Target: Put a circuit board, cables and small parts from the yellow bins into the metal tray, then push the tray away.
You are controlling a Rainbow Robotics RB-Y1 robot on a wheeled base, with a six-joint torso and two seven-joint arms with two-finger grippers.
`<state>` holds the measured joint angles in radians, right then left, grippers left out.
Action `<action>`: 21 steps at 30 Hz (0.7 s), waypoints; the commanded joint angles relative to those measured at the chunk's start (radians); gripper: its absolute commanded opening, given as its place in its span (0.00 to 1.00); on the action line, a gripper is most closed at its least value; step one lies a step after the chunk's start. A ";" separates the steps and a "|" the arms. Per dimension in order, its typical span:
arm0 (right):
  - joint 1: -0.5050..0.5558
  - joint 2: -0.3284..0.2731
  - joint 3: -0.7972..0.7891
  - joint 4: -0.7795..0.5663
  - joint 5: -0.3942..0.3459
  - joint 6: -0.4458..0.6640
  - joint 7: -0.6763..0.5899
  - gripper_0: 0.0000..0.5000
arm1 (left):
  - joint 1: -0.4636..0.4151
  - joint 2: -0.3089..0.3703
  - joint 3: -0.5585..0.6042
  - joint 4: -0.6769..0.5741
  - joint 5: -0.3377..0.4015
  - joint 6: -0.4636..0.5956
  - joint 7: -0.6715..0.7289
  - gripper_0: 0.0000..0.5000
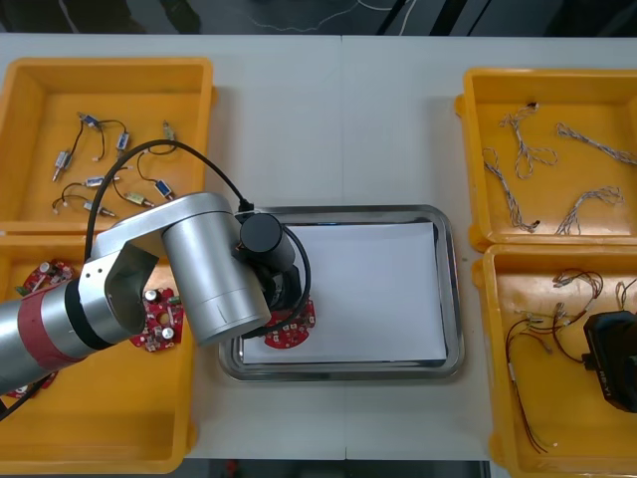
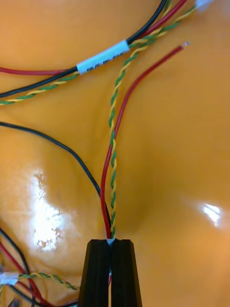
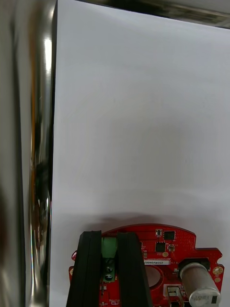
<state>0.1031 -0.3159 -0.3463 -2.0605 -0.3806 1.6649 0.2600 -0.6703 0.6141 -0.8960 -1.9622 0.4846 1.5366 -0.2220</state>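
The metal tray (image 1: 453,299) is mirror-shiny at its rim, matt white inside; the yellow bins (image 1: 109,418) are glossy plastic.

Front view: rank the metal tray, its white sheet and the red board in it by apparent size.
1. metal tray
2. white sheet, slightly smaller
3. red board, far smaller; the left arm hides part of it

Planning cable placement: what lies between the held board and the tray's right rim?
Bare white lining, from the board in the left gripper to the tray's right rim, in front view. The right gripper pinches a cable in a bin.
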 commanded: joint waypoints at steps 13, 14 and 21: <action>0.021 -0.267 -0.161 -0.239 -0.185 0.255 0.061 0.00 | 0.037 0.004 -0.011 -0.009 -0.023 -0.023 -0.010 0.72; 0.020 -0.285 -0.161 -0.248 -0.192 0.255 0.062 0.00 | 0.037 0.004 -0.011 -0.009 -0.024 -0.023 -0.008 0.79; 0.018 -0.394 -0.180 -0.256 -0.325 0.255 0.082 0.00 | 0.035 0.010 -0.009 -0.017 -0.034 -0.029 0.000 1.00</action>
<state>0.1034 -0.6381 -0.4829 -2.2833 -0.6632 1.9115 0.2881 -0.6446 0.6142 -0.8960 -1.9618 0.4652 1.5201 -0.2220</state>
